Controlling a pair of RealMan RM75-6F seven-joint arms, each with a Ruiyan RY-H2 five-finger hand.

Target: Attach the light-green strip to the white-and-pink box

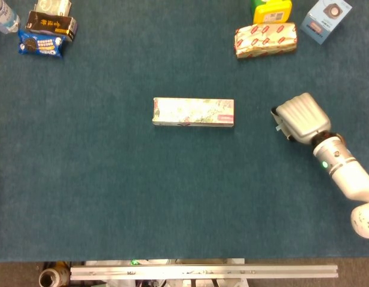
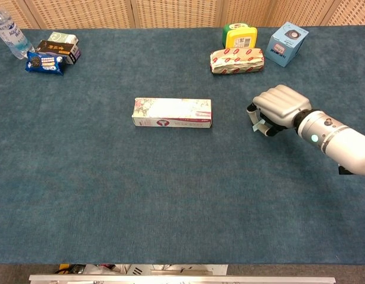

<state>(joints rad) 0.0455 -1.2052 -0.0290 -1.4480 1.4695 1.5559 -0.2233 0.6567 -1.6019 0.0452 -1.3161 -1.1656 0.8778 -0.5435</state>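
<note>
The white-and-pink box [image 1: 193, 112] [image 2: 172, 112] lies flat lengthwise on the blue cloth, at the centre of the table. My right hand [image 1: 299, 116] [image 2: 280, 107] hovers to the right of it, a short gap away, knuckles up and fingers curled under. In the chest view a short piece of the light-green strip [image 2: 257, 122] pokes out between the thumb and the curled fingers, so the hand pinches it. The rest of the strip is hidden under the palm. My left hand shows in neither view.
At the back right stand a yellow-green container [image 1: 271, 10], a red-patterned wrapped package [image 1: 265, 39] and a light-blue box [image 1: 326, 19]. At the back left are a water bottle [image 1: 3, 17], a dark box [image 1: 51, 24] and a blue biscuit pack [image 1: 40, 43].
</note>
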